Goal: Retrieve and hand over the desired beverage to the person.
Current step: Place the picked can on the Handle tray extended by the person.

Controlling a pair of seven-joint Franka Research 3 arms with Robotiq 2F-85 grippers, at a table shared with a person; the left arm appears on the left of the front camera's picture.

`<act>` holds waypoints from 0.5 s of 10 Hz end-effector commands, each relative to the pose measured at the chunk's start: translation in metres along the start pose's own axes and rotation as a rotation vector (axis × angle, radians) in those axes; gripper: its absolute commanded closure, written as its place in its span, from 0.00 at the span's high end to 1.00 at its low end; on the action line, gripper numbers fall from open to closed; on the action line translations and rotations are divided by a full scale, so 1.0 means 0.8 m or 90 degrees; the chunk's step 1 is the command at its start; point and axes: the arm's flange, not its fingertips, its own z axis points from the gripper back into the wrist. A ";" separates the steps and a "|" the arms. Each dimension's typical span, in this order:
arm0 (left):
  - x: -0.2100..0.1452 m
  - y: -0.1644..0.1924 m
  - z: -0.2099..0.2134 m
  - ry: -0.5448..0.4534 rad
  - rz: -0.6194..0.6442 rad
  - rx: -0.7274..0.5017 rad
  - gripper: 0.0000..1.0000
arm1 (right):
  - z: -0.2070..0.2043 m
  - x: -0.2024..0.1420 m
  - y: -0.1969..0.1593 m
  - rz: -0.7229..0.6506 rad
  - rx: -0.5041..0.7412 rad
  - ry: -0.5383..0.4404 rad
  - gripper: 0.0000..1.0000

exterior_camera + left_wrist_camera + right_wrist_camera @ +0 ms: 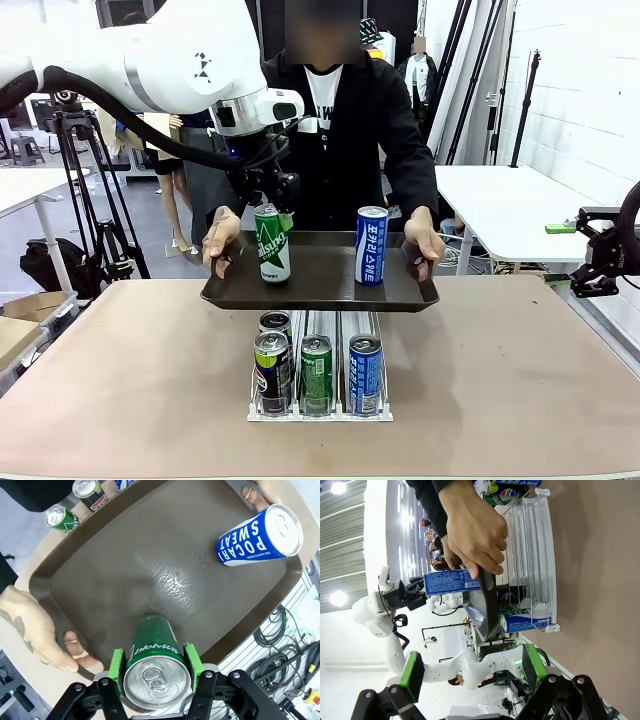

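Left wrist view had the left gripper [156,667] clamped on a green can [152,650], standing on the person's tray [100,570], blue can [260,537] nearby, right gripper [470,672] wide open, holding nothing.

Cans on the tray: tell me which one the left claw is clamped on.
The green can, standing at the tray's left side, sits between the left claw's green pads. The blue Pocari Sweat can stands free at the right, untouched.
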 end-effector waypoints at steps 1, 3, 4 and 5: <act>0.000 -0.003 0.005 -0.002 0.008 0.015 0.00 | 0.000 0.001 0.001 0.001 0.000 0.000 1.00; 0.001 -0.005 0.002 0.004 0.006 0.019 0.06 | 0.000 0.001 0.001 0.001 0.000 0.000 1.00; 0.002 -0.005 0.001 0.007 0.005 0.019 0.14 | 0.000 0.001 0.001 0.001 0.000 0.000 1.00; 0.003 -0.005 0.001 0.007 0.008 0.019 0.29 | 0.000 0.001 0.001 0.001 0.000 0.000 1.00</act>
